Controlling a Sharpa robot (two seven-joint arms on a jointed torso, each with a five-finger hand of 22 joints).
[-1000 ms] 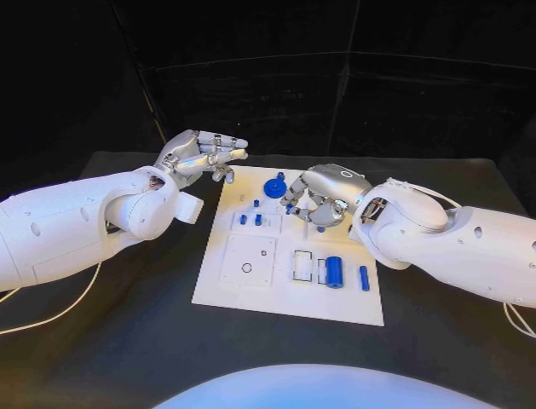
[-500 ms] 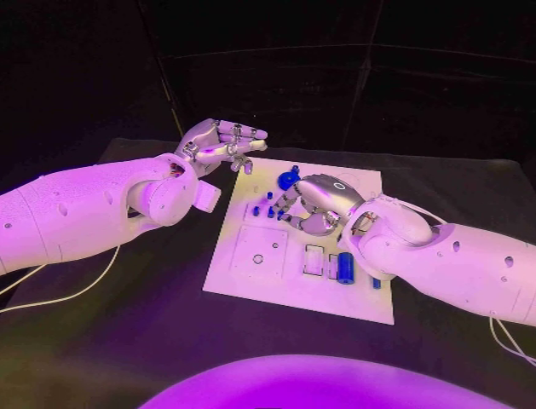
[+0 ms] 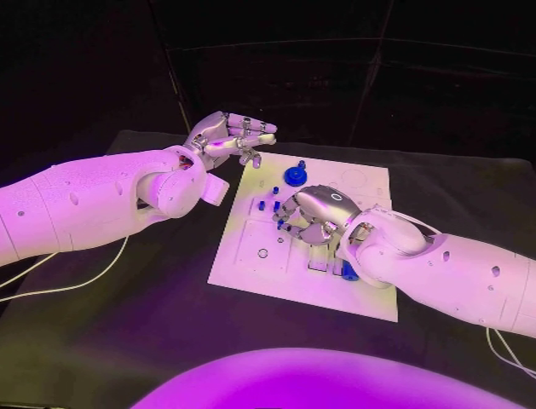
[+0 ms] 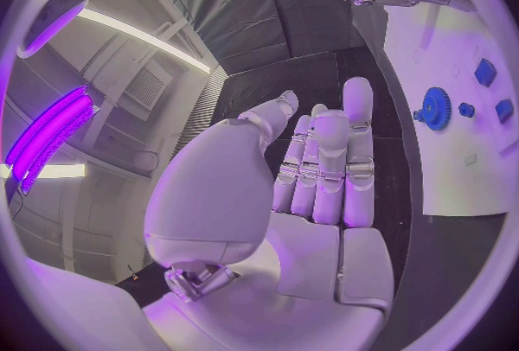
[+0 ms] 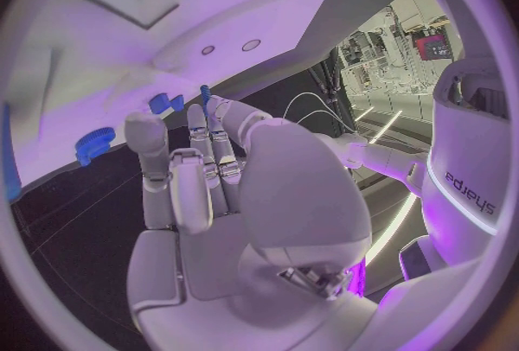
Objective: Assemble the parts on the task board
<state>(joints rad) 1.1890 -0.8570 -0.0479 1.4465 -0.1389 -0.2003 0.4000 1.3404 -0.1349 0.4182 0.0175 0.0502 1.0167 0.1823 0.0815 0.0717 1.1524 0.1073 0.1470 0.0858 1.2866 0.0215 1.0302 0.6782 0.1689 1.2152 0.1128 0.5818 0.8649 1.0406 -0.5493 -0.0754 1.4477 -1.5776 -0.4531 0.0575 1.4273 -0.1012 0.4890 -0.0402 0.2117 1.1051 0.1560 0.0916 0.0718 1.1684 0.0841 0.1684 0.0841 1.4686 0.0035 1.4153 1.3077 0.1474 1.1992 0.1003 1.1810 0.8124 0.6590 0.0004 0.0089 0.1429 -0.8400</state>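
Right hand (image 3: pixel 314 215) now farther over task board (image 3: pixel 250 271), fingertips pinching a small blue part, blue gear (image 3: pixel 296 175) beyond, left hand (image 3: pixel 228 139) curled empty.

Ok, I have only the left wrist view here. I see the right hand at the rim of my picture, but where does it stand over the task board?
Observer: In the head view the right hand is over the middle of the task board, on the robot's side of the blue gear.
Operator: Does it hold a part?
Observer: The right wrist view shows its palm bare. The fingertips pinch a small blue part.
Operator: Is there any part that I miss?
Observer: Yes, a blue cylinder lies toward the board's near edge, partly hidden by the right arm.
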